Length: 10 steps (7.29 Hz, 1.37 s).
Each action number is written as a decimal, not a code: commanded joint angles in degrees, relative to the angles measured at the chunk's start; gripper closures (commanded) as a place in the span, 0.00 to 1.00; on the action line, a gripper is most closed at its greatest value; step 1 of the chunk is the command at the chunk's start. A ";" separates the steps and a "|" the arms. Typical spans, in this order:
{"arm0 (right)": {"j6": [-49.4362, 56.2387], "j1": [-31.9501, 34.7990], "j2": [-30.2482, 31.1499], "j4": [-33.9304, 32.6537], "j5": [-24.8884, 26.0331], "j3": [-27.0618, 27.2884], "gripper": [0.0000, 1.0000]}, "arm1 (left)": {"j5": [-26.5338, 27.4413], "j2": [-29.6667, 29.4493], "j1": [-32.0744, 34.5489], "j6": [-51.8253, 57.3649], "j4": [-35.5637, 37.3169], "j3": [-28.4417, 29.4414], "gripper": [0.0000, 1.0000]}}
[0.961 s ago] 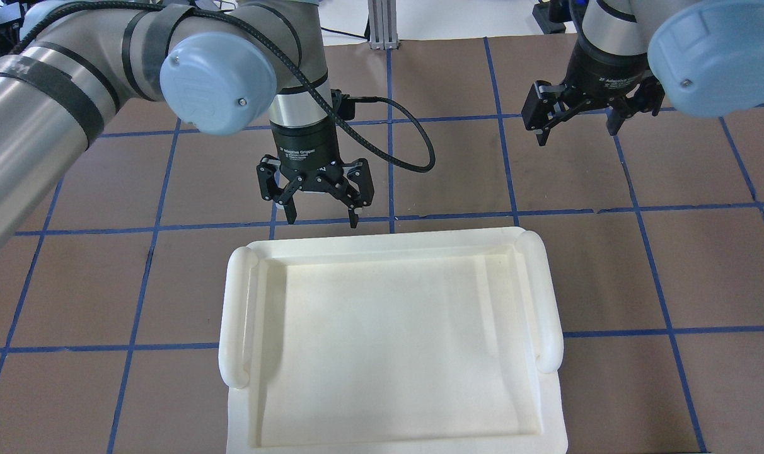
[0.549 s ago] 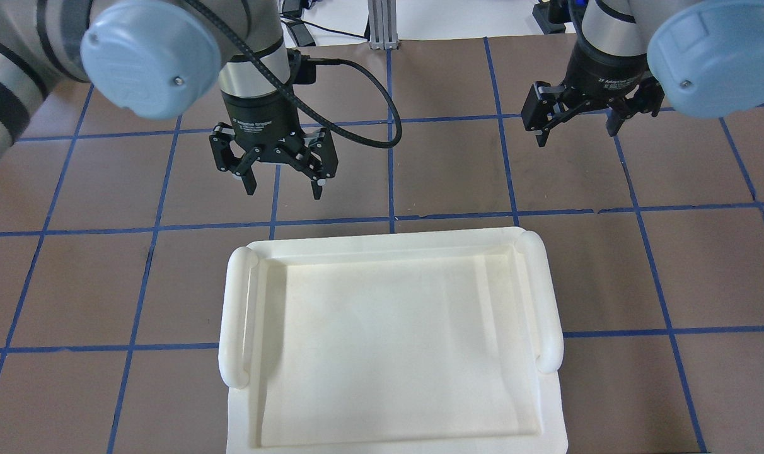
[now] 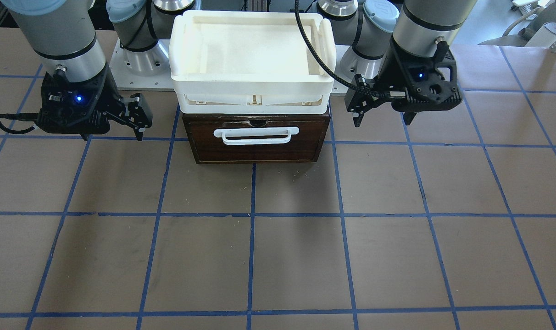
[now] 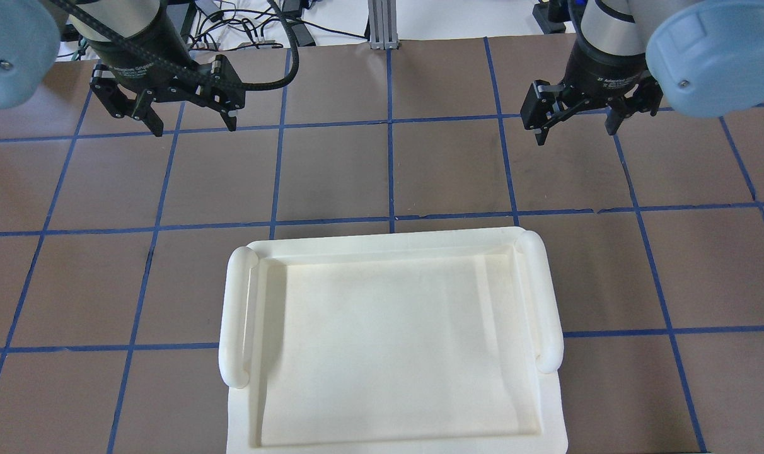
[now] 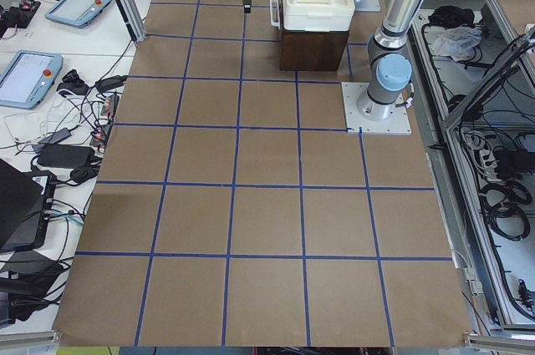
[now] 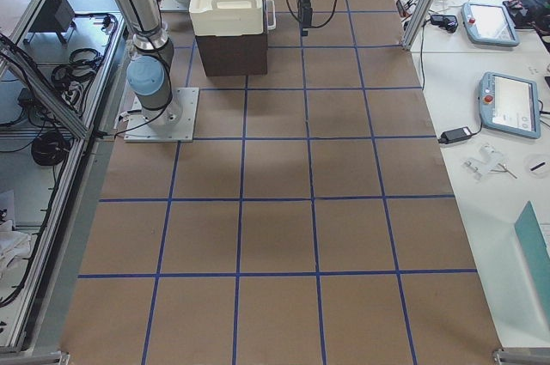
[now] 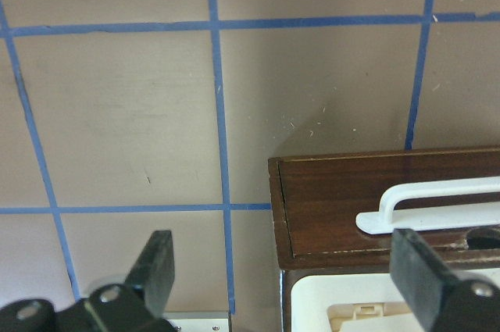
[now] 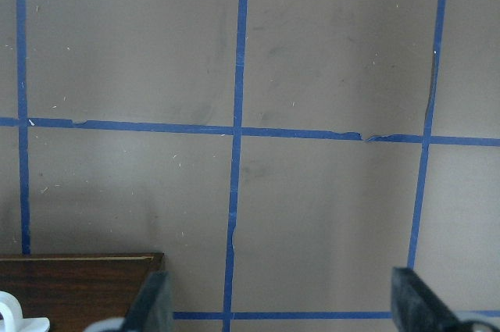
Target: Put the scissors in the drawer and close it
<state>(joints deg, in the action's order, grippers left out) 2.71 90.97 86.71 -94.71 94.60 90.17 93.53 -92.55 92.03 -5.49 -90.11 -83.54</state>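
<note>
Two robot arms hang over a brown tabletop [image 3: 296, 256] marked with a grid of blue tape. The left hand [image 4: 194, 128] points its two black fingers down at the tabletop. The fingers are spread wide apart and hold nothing. The right hand [image 4: 575, 135] is posed the same way, fingers wide apart and empty.

Between the two hands sits a small dark brown wooden cabinet. Its drawer [image 3: 204, 146] is pushed fully in, the front panel flush with the cabinet. The drawer's wide white bar handle [image 3: 257, 131] faces away from the robot. The left hand is just off one side of the drawer front and the right hand just off the other. Neither touches it.

A white foam tray [image 4: 237, 315] rests on top of the cabinet, nearer the robot than both hands. The drawer's inside is hidden, and the scissors cannot be seen.
</note>
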 commanded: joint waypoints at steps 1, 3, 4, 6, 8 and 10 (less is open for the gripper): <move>-0.07 0.00 -0.05 -0.04 -0.03 0.00 0.00 | 2.19 0.00 -0.09 -0.13 1.09 -0.57 0.00; 0.37 0.00 -0.23 0.14 0.05 0.00 0.00 | -6.46 -0.01 -0.35 0.30 -1.19 -0.04 0.00; 0.63 0.00 0.29 0.40 -0.29 -0.09 0.00 | -6.44 0.26 -0.44 0.39 -2.43 0.39 0.00; 0.63 -0.18 -0.05 -0.38 -0.56 -0.09 0.00 | -6.52 0.79 -2.54 1.70 -2.62 0.57 0.00; -0.07 -0.18 -0.23 -0.74 -0.30 -0.09 0.00 | -4.43 2.10 -2.82 2.33 -4.36 0.40 0.00; 0.63 -0.18 0.12 -1.70 -0.73 -0.17 0.00 | -2.83 2.20 -2.90 2.42 -4.38 0.31 0.00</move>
<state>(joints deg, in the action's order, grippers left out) 2.98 90.79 86.58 -95.69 94.15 90.07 89.89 -90.49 89.18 -3.15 -94.29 -83.16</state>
